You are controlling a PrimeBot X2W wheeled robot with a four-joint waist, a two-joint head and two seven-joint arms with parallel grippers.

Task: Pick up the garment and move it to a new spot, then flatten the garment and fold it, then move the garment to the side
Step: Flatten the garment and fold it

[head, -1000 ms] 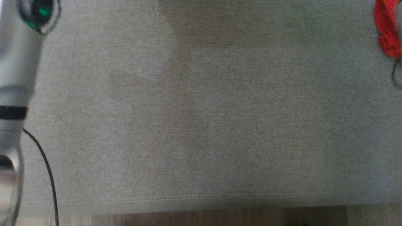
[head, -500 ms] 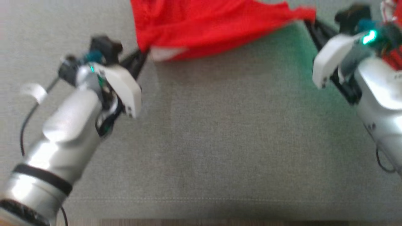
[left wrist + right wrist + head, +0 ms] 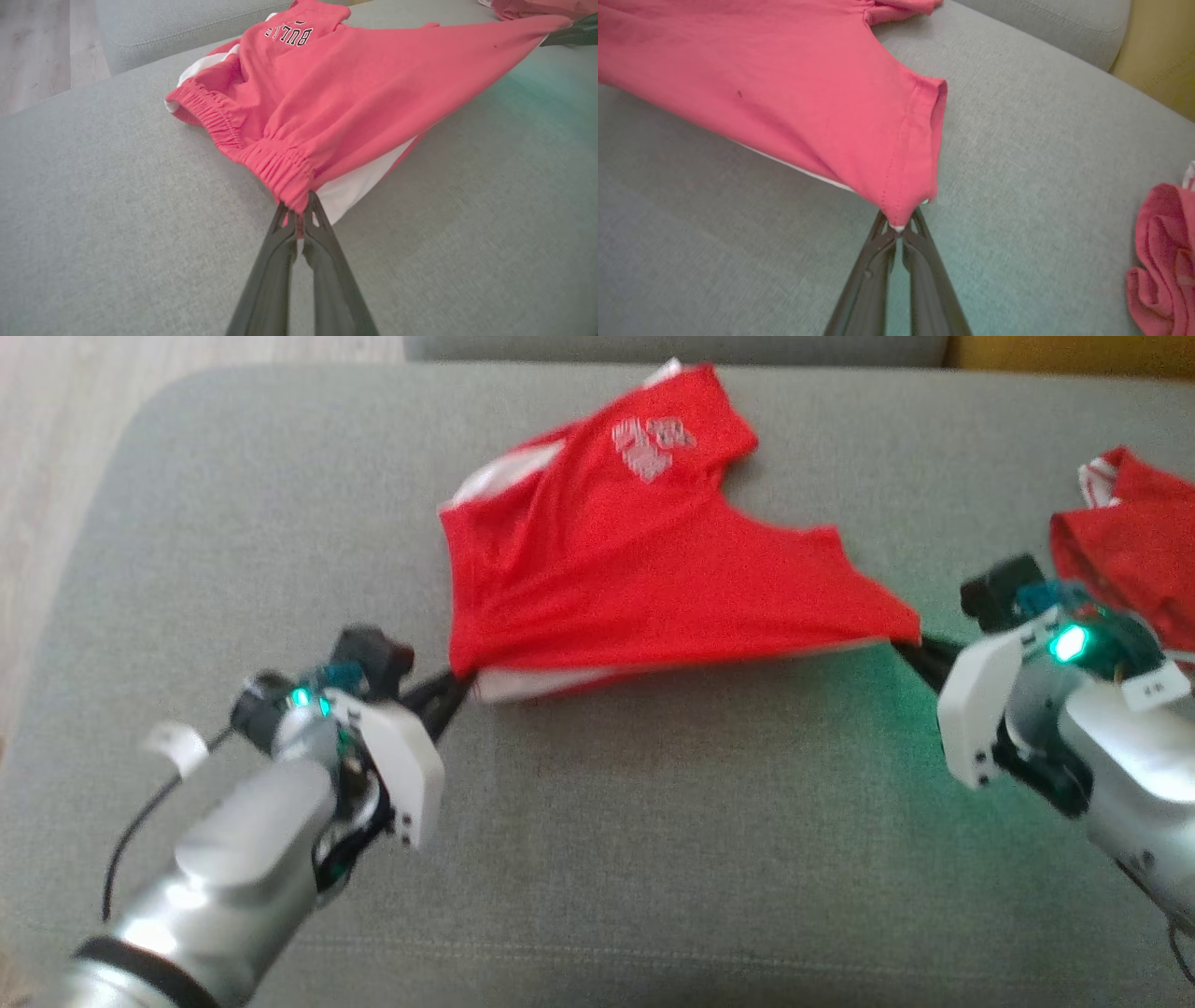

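Our left gripper is pinched shut on the gathered waistband of the red shorts. It holds them only at the very fingertips, over the left half of the grey cushion. We judge this bite thin: bunched elastic can slide out if we pull the two arms further apart.

The shorts hang taut between the grippers across the middle of the cushion. Their near edge is lifted and the printed part rests toward the back edge. A diagonal crease runs through the cloth and a white panel shows underneath. If we lay them down like this, we expect a twisted, doubled layer, not a flat one.

Our right gripper is clamped on the corner of the leg hem, where just a small nub of cloth sits between the fingers. That is the likelier place for a slip.

Around us, wooden floor lies beyond the cushion's left edge and a back cushion lies along the rear. Nothing lies on the cushion between the shorts and its front edge. A second red garment lies crumpled at the right edge, just beside our right arm. Swinging that arm outward could snag it or drag it along, so moving the shorts to that side looks crowded.
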